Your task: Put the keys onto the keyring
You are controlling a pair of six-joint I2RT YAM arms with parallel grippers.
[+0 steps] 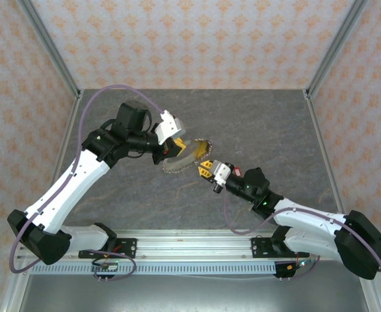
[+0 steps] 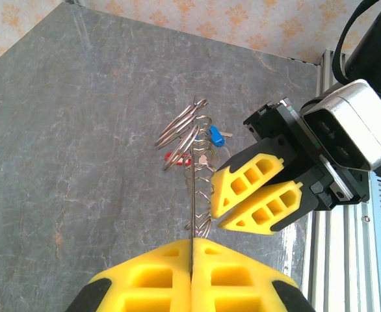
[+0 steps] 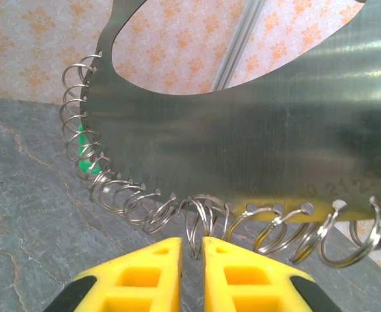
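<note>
Right wrist view: faint stamped digits on the crescent steel plate (image 3: 262, 130) are unreadable. Wire split rings (image 3: 122, 195) line its notched edge, with a green tag (image 3: 86, 156) behind them. The right pincer (image 3: 192, 250) is open at one keyring (image 3: 196, 227) above the grey stone-look counter (image 1: 255, 117). The left pincer (image 2: 192, 246) is clamped on the plate. A blue-tagged key (image 2: 216, 135) and a red-tagged key (image 2: 176, 157) sit by the far rings.

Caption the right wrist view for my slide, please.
Right pincer open at one split ring among many strung along a curved metal plate.
</note>
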